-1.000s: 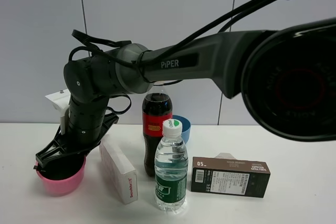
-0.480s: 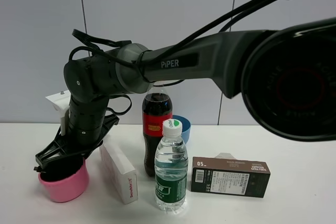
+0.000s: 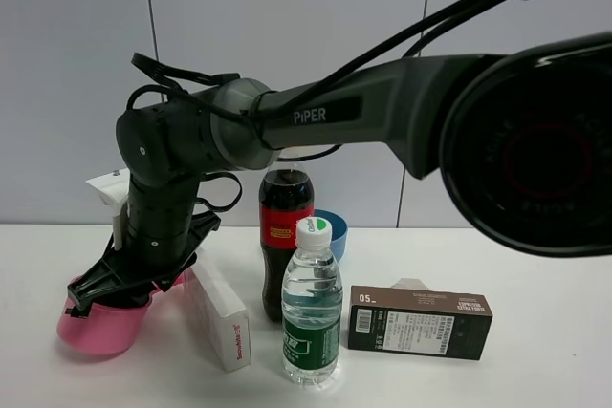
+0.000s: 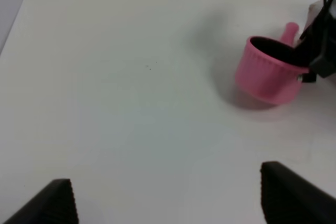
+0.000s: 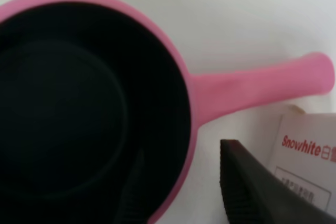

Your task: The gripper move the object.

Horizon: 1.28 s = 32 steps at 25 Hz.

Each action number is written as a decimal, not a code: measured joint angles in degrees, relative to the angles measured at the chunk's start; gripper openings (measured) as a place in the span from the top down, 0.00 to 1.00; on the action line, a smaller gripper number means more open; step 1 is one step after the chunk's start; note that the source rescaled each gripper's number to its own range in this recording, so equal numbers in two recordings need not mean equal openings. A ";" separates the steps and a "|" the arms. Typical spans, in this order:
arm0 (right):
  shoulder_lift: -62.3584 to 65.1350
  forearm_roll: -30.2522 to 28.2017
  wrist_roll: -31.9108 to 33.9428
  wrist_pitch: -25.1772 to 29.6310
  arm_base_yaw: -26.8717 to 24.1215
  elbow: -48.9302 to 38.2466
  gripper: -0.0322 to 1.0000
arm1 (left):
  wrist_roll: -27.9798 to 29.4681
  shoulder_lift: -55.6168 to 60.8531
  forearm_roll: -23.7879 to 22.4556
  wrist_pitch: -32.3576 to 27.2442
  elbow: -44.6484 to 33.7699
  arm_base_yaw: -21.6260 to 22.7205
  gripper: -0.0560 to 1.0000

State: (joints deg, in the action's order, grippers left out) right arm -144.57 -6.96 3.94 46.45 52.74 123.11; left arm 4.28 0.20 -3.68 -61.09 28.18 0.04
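The pink scoop cup (image 3: 94,328) is at the table's left, tilted, with its dark inside facing up. My right gripper (image 3: 107,293) reaches across from the right and is part open at the cup's rim. In the right wrist view, one finger (image 5: 134,192) is inside the cup (image 5: 79,108) and the other finger (image 5: 247,187) is outside, beside the straight handle (image 5: 262,85). The left wrist view shows the cup (image 4: 265,74) from afar with the right gripper (image 4: 320,40) on it. My left gripper (image 4: 165,198) is open and empty, well apart from the cup.
A white Snowhite box (image 3: 215,317) stands just right of the cup. Further right are a cola bottle (image 3: 285,236), a water bottle (image 3: 312,308), a blue bowl (image 3: 332,231) and a dark box (image 3: 421,322). A white object (image 3: 107,190) stands behind the arm.
The cup has gone from upright to tilted at the right gripper and has shifted slightly left. The other objects have not moved.
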 joint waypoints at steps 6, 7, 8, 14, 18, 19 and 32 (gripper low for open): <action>1.56 0.00 0.41 1.33 0.00 0.00 0.64 | 0.00 0.00 0.00 0.00 0.00 0.00 0.00; 2.16 0.00 0.41 1.69 0.00 0.00 0.64 | 0.00 0.00 0.00 0.00 0.00 0.00 0.00; 2.58 0.00 0.41 2.34 0.00 0.02 0.64 | 0.00 0.00 0.00 0.00 0.00 0.00 0.00; 6.89 0.00 0.41 6.69 0.00 0.02 0.59 | 0.00 0.00 0.00 0.00 0.00 0.00 0.00; 9.16 0.00 0.41 9.03 0.00 0.02 0.53 | 0.00 0.00 0.00 0.00 0.00 0.00 0.00; 9.82 0.00 0.41 9.67 0.00 0.02 0.52 | 0.00 0.00 0.00 0.00 0.00 0.00 0.00; 25.07 -0.25 -1.38 13.59 0.00 0.02 0.25 | 0.00 0.00 0.00 0.00 0.00 0.00 0.00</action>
State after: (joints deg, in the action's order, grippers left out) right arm -119.50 -7.21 2.56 60.04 52.74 123.13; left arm 4.28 0.20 -3.68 -61.09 28.18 0.04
